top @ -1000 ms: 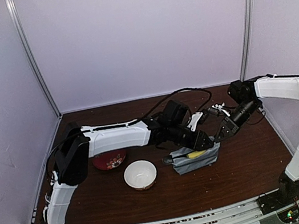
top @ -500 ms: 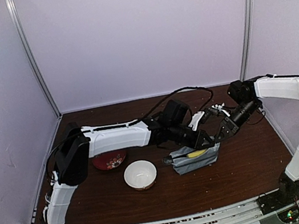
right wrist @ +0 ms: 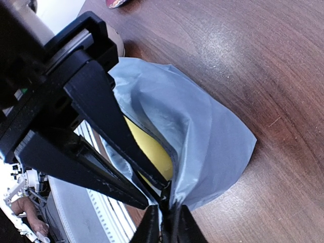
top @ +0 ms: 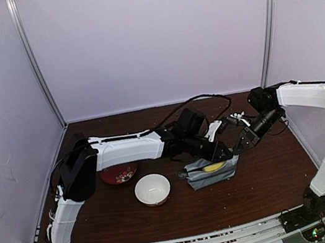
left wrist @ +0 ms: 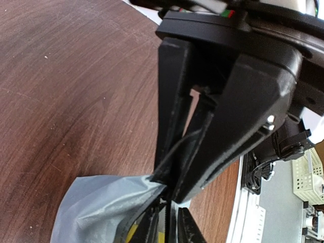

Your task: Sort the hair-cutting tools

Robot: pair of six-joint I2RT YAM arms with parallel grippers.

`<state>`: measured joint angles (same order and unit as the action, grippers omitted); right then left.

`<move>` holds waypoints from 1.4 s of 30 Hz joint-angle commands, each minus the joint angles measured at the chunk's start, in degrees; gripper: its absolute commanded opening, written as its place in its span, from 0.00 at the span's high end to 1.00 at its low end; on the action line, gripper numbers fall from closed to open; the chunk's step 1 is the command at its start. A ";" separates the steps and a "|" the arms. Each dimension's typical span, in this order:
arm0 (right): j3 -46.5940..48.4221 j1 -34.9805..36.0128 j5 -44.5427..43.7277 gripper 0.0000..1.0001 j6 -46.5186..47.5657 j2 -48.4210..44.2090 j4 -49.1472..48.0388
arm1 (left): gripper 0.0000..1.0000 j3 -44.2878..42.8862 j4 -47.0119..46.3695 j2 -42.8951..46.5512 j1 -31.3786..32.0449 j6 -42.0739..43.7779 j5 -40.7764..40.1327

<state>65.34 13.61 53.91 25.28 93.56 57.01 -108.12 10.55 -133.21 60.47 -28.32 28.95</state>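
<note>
A grey zip pouch (top: 213,175) lies right of the table's middle, its mouth open on something yellow (top: 213,166). My left gripper (top: 221,151) and right gripper (top: 238,146) meet at its right end. In the left wrist view my left gripper (left wrist: 168,218) is shut on the pouch's zip edge (left wrist: 96,212). In the right wrist view my right gripper (right wrist: 166,216) is shut on the same end of the pouch (right wrist: 212,131), with the yellow thing (right wrist: 149,147) inside. No scissors, comb or clipper shows in any view.
A white bowl (top: 152,189) stands left of the pouch. A red patterned plate (top: 119,174) lies behind it, partly under the left arm. White walls close the table on three sides.
</note>
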 commanded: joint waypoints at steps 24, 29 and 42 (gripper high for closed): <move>1.75 -0.34 2.80 0.95 1.86 1.24 1.26 | 0.79 -1.19 -1.49 -0.86 0.00 0.89 -1.83; 1.83 -0.34 2.15 0.88 1.67 1.45 1.11 | 0.92 -1.41 -2.46 -0.44 0.00 1.24 -1.69; 1.00 -0.60 -3.34 0.70 -1.03 0.57 -1.64 | 1.00 1.64 1.05 5.06 0.01 3.96 -6.32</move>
<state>65.54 13.15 53.80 25.69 94.59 57.17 -106.63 10.92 -132.20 60.53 -26.39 24.97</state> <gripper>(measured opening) 0.262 0.002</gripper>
